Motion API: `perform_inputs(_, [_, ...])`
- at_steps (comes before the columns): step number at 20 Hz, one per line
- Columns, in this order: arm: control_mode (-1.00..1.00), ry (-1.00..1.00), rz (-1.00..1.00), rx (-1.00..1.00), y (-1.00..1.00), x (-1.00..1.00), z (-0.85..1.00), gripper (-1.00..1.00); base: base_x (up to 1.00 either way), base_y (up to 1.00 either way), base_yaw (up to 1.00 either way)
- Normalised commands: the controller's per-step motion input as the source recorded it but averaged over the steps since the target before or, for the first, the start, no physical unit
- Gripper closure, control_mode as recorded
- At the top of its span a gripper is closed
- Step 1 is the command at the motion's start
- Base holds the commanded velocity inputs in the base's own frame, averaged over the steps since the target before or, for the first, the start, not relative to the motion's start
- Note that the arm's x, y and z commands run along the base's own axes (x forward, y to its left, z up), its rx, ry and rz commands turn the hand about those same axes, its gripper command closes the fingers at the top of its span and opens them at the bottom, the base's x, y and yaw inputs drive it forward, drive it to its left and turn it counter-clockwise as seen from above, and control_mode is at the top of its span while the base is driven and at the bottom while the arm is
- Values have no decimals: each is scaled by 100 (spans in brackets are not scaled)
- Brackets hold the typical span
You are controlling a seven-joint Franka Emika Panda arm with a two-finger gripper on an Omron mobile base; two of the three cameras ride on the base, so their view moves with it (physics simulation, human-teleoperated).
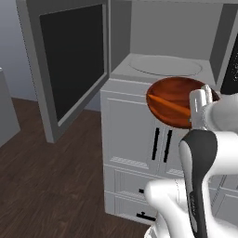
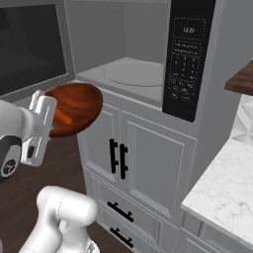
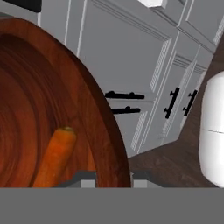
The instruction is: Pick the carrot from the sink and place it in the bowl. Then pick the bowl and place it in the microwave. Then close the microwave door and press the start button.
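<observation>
Hand view: bowl (image 3: 52, 109) cut off; tool (image 3: 113, 177) fingertips visible at rim.

The microwave (image 2: 148, 74) panel's display (image 2: 188, 30) reads "12:20"; its keypad is illegible.

Glossy reddish wooden bowl (image 1: 174, 100); white marble-look counter (image 2: 225, 190); dark wood floor (image 1: 51, 186).
</observation>
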Motion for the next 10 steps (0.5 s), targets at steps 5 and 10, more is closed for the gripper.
perform_inputs(5, [-100, -18, -3, 0, 0, 3, 88, 100, 0, 0, 0])
perform_inputs(10, [-100, -5, 0, 2, -9, 44, 67, 100, 0, 0, 0])
